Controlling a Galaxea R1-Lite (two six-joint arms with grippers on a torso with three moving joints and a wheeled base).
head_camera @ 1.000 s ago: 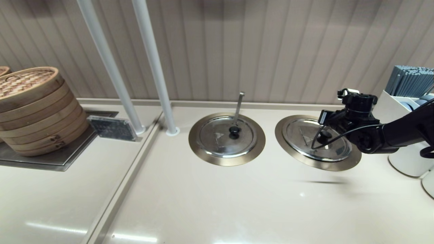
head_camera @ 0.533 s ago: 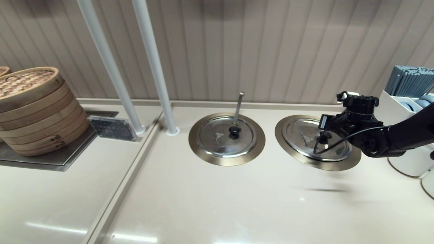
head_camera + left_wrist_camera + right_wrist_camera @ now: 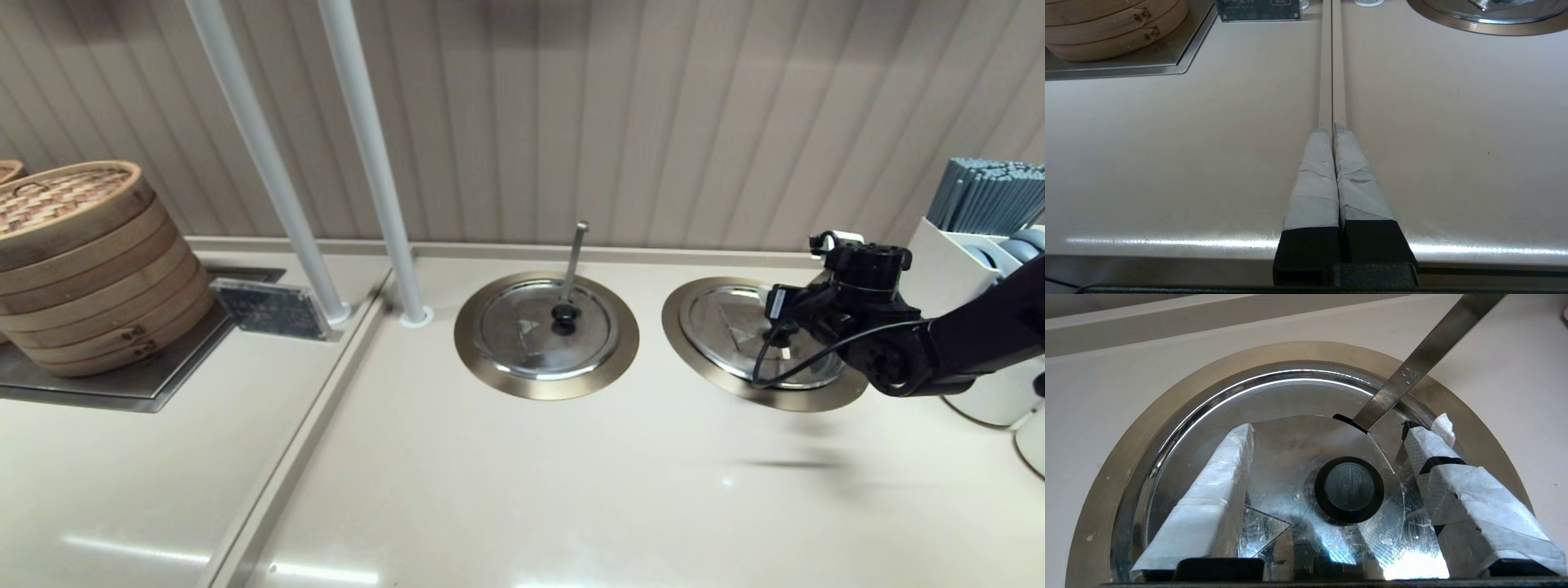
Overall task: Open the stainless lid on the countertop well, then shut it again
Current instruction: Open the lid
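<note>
Right pincer [image 3: 1331,457] hangs over the stainless lid [image 3: 747,331], its two tape-wrapped fingers [image 3: 1208,498] spread wide apart, one on each side of the small round black knob [image 3: 1349,489] and touching neither it nor each other. The lid is mirror-bright and scuffed, lying flat and closed in the countertop well [image 3: 694,347], which shows as a broad flat ring of brushed metal sunk into the smooth beige table [image 3: 490,490]. A flat steel ladle handle [image 3: 1425,367] slants up through a slot at the edge of the lid's folding section, and a faint triangle mark [image 3: 1261,531] sits near the knob. To the left lies the twin lid [image 3: 545,328] with its upright handle. Left pincer [image 3: 1333,130] is parked low over the bare table, taped fingers pressed together, holding nothing.
</note>
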